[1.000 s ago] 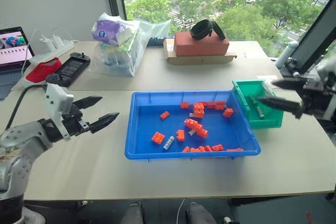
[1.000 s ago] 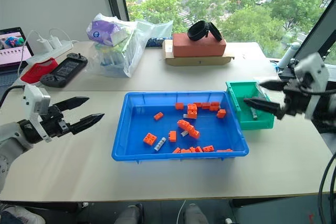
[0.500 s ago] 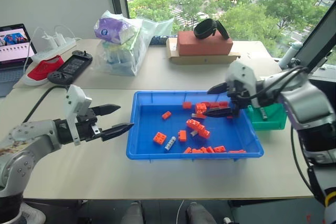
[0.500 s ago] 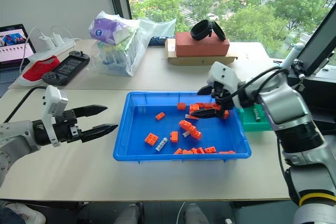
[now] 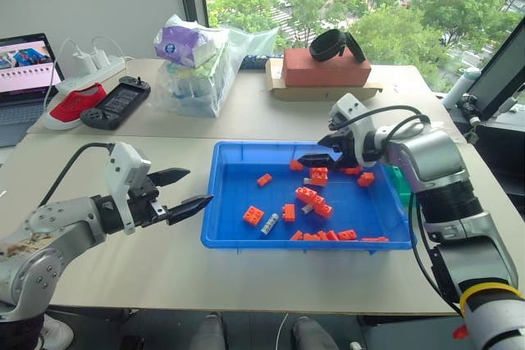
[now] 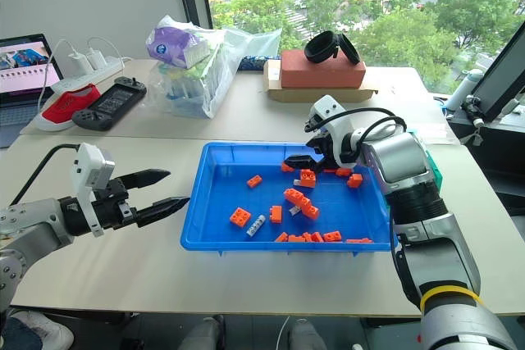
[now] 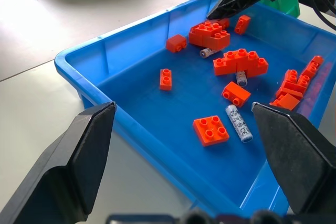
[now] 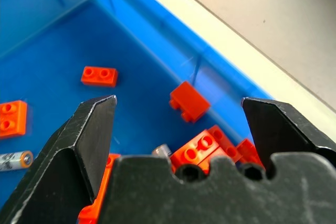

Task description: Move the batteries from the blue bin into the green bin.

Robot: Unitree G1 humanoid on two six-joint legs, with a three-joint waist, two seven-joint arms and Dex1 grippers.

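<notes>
Blue bin sits mid-table, scattered with orange bricks and a few batteries. Right gripper hangs over the bin's far side, fingers spread wide, nothing between them; just beneath it a small grey battery pokes out beside a brick cluster. Another battery lies near the bin's front left, beside a square brick, well apart from that gripper. Its label carries print too small to read. Left gripper waits over bare table just left of the bin, fingers also parted and empty. Green bin stands against the blue bin's right side, mostly hidden behind the right arm.
</notes>
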